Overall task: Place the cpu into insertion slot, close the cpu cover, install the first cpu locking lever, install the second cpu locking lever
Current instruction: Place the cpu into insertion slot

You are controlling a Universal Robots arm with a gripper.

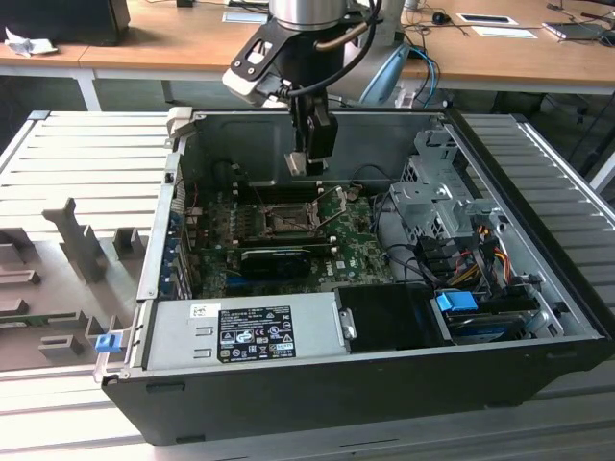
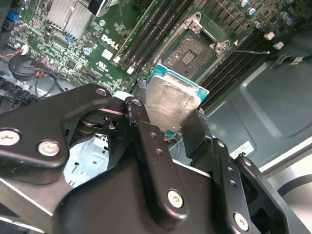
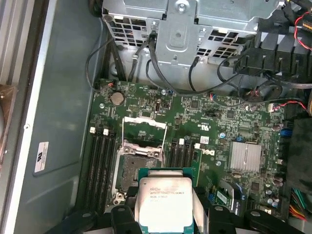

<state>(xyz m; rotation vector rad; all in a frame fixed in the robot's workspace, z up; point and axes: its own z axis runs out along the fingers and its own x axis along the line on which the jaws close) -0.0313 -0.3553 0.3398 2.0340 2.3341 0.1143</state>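
My gripper (image 1: 306, 161) hangs inside the open computer case, shut on the cpu (image 1: 297, 163), a small square chip with a pale metal face. In both wrist views the cpu (image 2: 171, 100) (image 3: 163, 202) sits between the black fingers (image 2: 145, 127) (image 3: 122, 218), edges clamped. It hovers above the green board, a short way off the insertion slot (image 1: 285, 220) (image 2: 190, 50) (image 3: 132, 169), whose dark pin grid is bare. The cpu cover (image 3: 145, 129) stands swung open at the slot's right edge in the exterior view. Two thin locking levers (image 1: 333, 205) stick up beside the slot.
A grey power supply (image 1: 240, 331) fills the case front. A metal drive cage (image 1: 432, 192) with cables stands at the exterior view's right. A long black card (image 1: 274, 257) lies just in front of the slot. Memory slots (image 3: 101, 163) flank it, and a finned heat sink (image 3: 245, 157) is nearby.
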